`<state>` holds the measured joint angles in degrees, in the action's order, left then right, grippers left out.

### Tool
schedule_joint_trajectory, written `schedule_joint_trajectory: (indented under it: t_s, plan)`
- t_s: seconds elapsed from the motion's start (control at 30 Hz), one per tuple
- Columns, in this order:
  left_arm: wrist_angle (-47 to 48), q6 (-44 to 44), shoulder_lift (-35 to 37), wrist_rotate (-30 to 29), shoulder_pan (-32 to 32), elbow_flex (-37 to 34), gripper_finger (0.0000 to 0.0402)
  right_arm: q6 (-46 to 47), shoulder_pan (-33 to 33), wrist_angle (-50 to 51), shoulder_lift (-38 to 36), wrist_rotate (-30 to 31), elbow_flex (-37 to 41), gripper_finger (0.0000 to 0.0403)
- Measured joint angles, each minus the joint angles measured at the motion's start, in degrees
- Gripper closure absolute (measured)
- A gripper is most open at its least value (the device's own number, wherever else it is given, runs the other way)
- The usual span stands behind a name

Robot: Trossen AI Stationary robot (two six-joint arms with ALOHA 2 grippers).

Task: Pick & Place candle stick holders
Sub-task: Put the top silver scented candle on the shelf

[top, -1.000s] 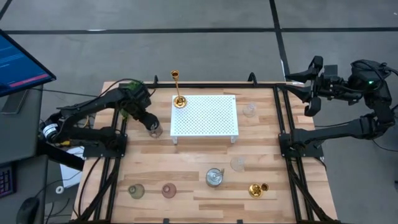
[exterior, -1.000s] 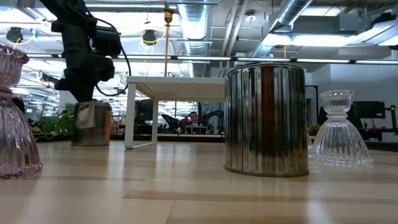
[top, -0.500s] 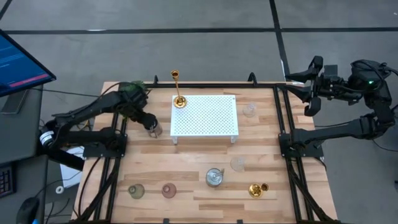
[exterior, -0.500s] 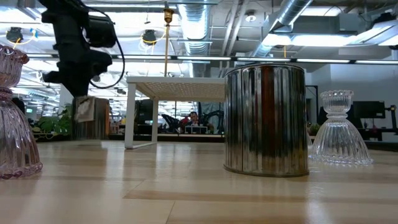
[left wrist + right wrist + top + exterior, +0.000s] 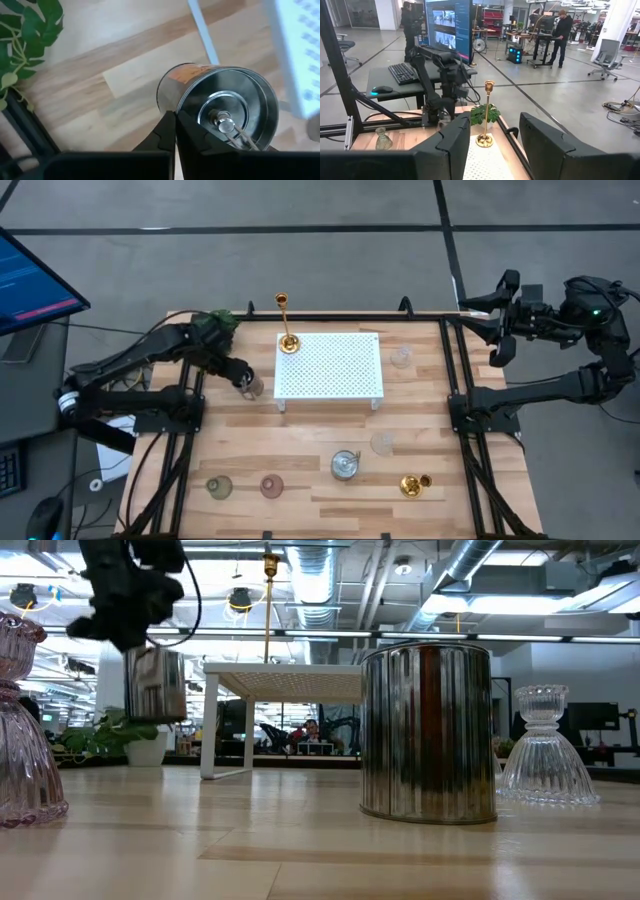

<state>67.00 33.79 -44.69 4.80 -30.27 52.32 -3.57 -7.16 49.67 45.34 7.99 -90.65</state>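
Silvery cup (image 5: 220,107) was off the wood, clamped by its rim between the fingers of the left gripper (image 5: 175,131), one finger inside the cup's mouth and one against its outer wall! In the low view the cup (image 5: 155,683) hung clear above the table (image 5: 320,840) under the dark left gripper (image 5: 125,600), with the green plant (image 5: 110,732) showing below and behind it. From overhead, the left gripper (image 5: 240,378) and its cup (image 5: 252,388) sat just beside the near-left corner of the white perforated stand (image 5: 330,366).

On that stand, beyond the fingers, the tall gold holder (image 5: 287,325) stood upright at the far-left corner. A clear glass holder (image 5: 401,357) stood past the stand's other side, and well away from the fingers along the table's near part sat a second silvery cup (image 5: 345,465), another clear glass holder (image 5: 382,443), a gold holder (image 5: 411,484), a pinkish one (image 5: 271,486) and a greenish one (image 5: 219,487).

The right gripper (image 5: 492,137) waited out past the table's far-right corner, fingers apart and holding nothing, with the tall gold holder (image 5: 485,117) in sight between them.
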Motion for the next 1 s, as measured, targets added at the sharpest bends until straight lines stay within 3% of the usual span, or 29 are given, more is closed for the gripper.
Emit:
schedule_joint_trajectory:
  t_s: [0.3,0.57,1.0]
  plan:
    - [8.9,7.1,0.0,2.3,5.6,8.5,0.0401,-1.1,0.0,0.0,0.0,0.0,0.0,0.0242]
    - [9.0,16.2,-1.5,0.7,11.1,15.9,0.0401,-1.5,0.0,0.0,0.0,0.0,0.0,0.0242]
    - [8.3,19.3,-16.7,-0.7,20.8,30.2,0.0401,-2.9,0.0,0.0,0.0,-0.2,0.0,0.0242]
